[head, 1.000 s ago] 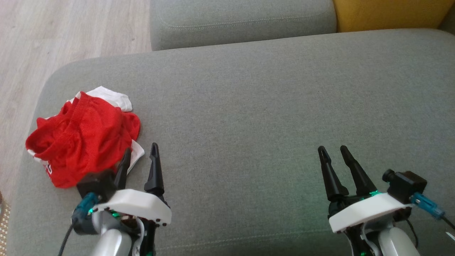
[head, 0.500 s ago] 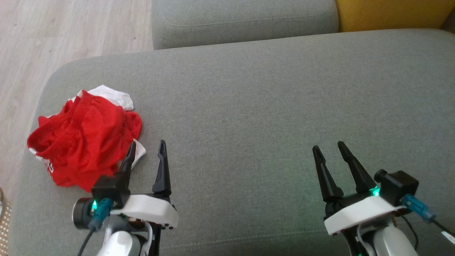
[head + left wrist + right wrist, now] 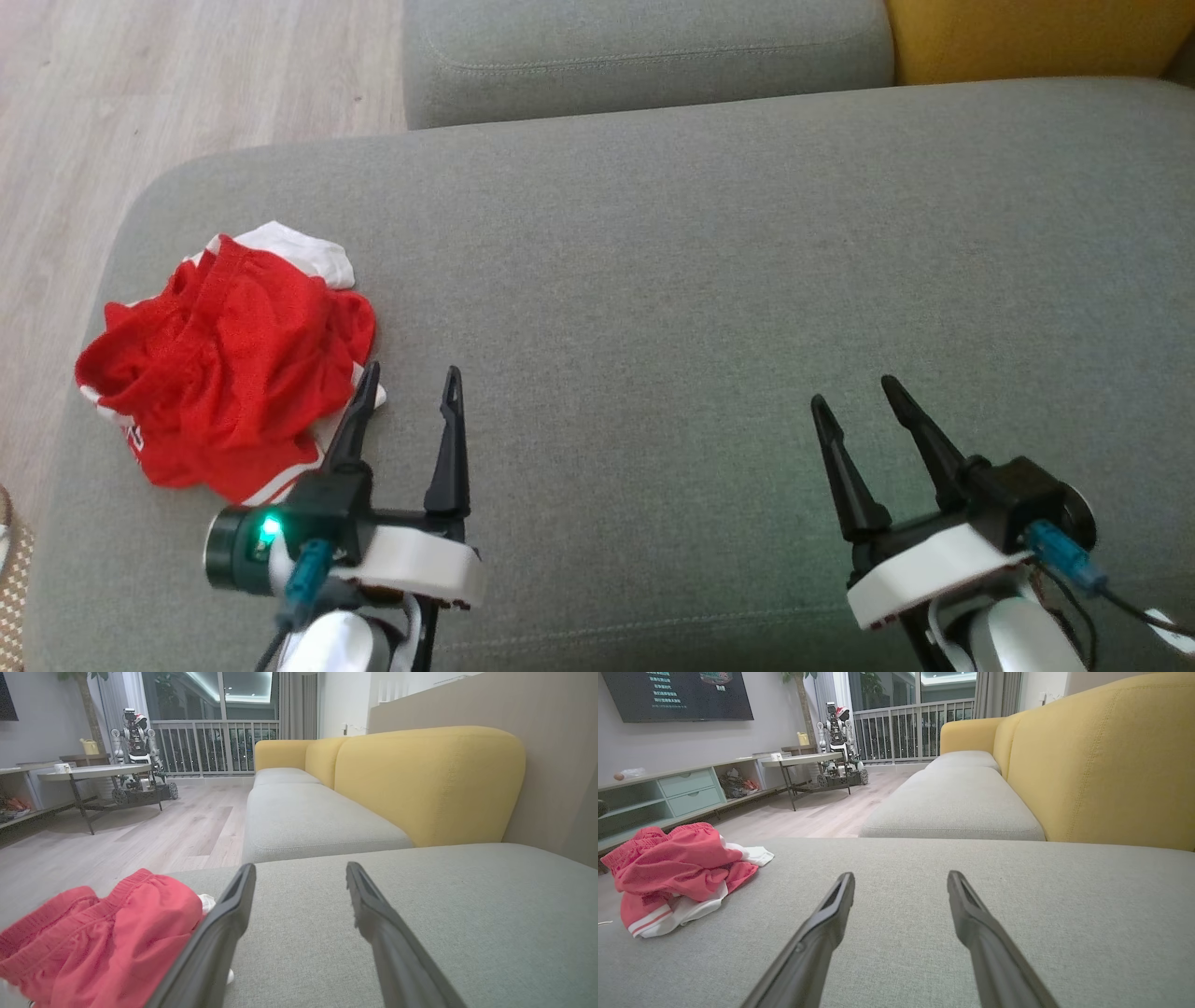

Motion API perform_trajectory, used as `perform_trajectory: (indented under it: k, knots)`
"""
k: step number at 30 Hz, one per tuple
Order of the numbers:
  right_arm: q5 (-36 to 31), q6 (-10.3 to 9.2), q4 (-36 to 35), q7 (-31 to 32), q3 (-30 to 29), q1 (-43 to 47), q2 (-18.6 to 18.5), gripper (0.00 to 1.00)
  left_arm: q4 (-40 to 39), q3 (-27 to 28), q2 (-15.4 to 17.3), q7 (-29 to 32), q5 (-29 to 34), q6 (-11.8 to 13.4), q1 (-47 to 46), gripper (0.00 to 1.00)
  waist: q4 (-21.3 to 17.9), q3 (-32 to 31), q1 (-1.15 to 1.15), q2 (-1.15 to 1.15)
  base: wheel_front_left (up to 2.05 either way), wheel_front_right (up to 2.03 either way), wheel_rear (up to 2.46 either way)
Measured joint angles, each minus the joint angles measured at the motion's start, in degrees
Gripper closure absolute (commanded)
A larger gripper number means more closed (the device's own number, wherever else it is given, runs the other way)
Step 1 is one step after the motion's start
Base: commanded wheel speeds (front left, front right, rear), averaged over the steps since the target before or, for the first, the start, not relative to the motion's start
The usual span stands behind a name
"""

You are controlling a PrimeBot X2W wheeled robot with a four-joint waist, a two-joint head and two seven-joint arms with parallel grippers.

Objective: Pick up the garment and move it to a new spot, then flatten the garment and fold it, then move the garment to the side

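Dark jaws spread wide on left gripper (image 3: 413, 370) and right gripper (image 3: 852, 390), gripping nothing. Just beside left gripper, at its 10 o'clock: crumpled red-and-white garment (image 3: 224, 373). Lying on grey sofa cushion (image 3: 653, 280), near the 9 o'clock edge.

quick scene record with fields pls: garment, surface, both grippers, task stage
garment: red and white garment, crumpled in a heap, not flattened or folded
surface: grey sofa cushion; garment lies near its left end
left arm: left gripper open, empty, at the garment's right edge; contact unclear
right arm: right gripper open, empty, over bare cushion, well apart from the garment
task stage: pick-up not yet done
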Motion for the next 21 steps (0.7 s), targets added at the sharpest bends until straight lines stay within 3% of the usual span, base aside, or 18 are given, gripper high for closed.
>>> perform_trajectory:
  k: [10,21]
  knots:
    - [-5.1,0.0,2.8,-1.7,-0.5,-0.1,-0.1,0.0,2.4,0.2,-1.4,-1.4,6.9,-2.5,0.2,0.0,0.1,-0.3,0.0,0.0,0.0,0.0,0.0]
    - [-4.7,0.0,2.7,-1.7,-2.5,-0.3,-0.1,0.0,4.7,2.2,-3.0,-1.4,7.4,-4.8,0.3,0.0,0.2,-0.1,0.0,0.0,0.0,0.0,0.0]
